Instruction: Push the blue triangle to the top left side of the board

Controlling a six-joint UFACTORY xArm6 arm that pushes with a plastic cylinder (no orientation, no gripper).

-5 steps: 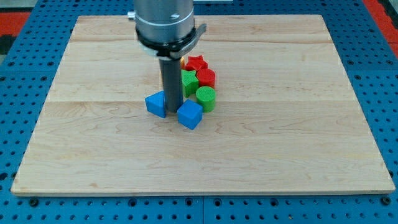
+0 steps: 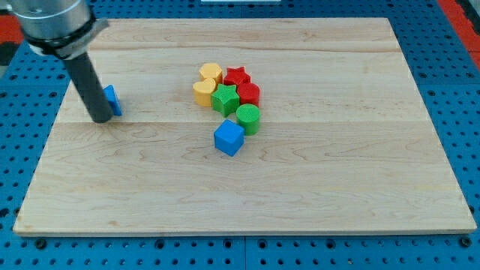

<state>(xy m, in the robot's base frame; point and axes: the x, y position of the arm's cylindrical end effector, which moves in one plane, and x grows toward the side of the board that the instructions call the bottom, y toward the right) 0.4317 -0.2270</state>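
Observation:
The blue triangle [image 2: 112,100] lies on the wooden board [image 2: 315,187] at the view's left, mostly hidden behind my dark rod. My tip [image 2: 99,119] rests on the board at the triangle's left and lower side, touching it or nearly so. The rod rises up and to the left to the grey arm head [image 2: 52,22] at the view's top left corner.
A cluster sits at the board's upper middle: two yellow blocks [image 2: 205,82], a red star [image 2: 237,76], a red block [image 2: 248,94], a green star [image 2: 224,99], a green cylinder [image 2: 248,118]. A blue cube [image 2: 229,138] stands just below it. Blue pegboard [image 2: 22,150] surrounds the board.
The rod and the blue triangle have moved far left and slightly up, away from the cluster. The blue cube and the other blocks stay put. The yellow blocks now show.

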